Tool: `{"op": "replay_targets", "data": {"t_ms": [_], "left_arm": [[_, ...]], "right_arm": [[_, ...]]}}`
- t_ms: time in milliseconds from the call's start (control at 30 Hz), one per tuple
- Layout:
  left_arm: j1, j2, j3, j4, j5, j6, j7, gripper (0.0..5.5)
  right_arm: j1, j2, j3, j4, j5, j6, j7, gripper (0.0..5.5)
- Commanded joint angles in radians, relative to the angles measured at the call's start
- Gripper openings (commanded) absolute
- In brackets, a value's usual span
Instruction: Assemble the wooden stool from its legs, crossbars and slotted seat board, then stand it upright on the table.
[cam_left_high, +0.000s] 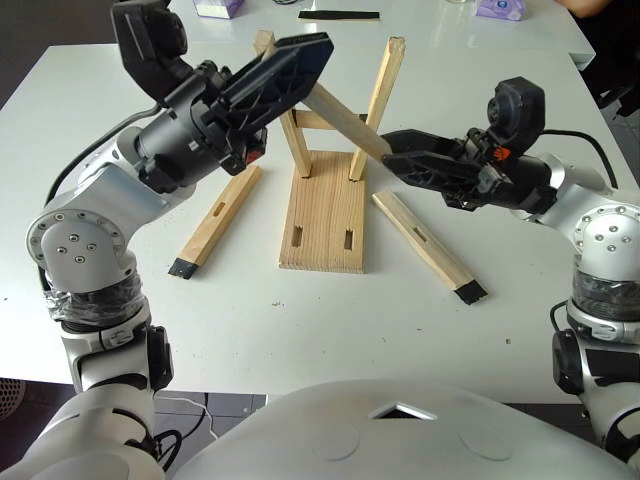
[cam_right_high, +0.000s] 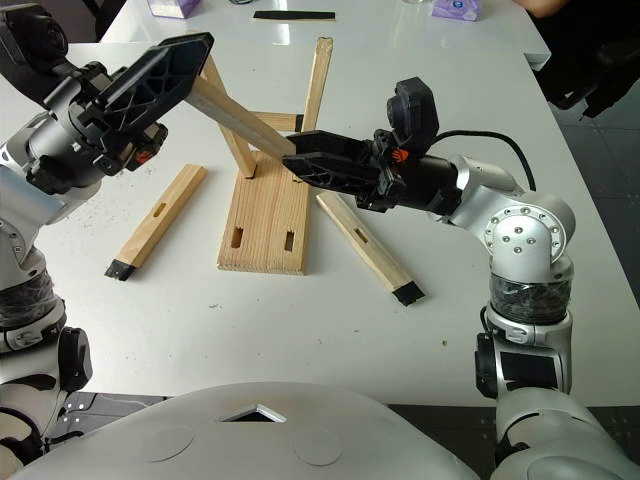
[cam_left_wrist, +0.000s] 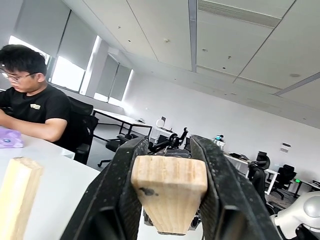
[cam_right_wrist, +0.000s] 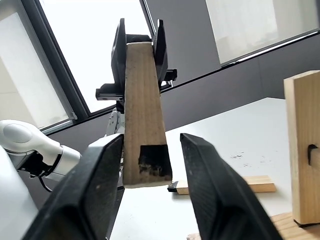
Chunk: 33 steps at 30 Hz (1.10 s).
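Bright, even room light — faint soft shadows on the white table (cam_left_high: 300, 330); windows (cam_right_wrist: 85, 55) blown white.

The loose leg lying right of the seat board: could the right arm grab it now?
Probably yes. The loose leg lies bare on the table close to the right gripper, whose open fingers hold nothing; they only straddle the held crossbar's end.

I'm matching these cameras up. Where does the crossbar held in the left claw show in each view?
Left eye: crossbar slants from left claw down to right claw.
Right eye: same slant, left of centre.
Left wrist: its end face, clamped in the left claw.
Right wrist: it runs away from the camera, near end inside the open right claw.
Shared landmark: the left claw gripping it.
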Motion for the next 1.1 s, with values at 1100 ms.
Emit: {"op": "replay_targets", "data": {"t_ms": [1100], "left_arm": [[0.476, 0.34, 0.109, 0.297, 0.916, -0.356, -0.483, 1.32]], "right_arm": [[0.14, 0.106, 0.023, 0.242, -0.526, -0.424, -0.093, 2.23]]}}
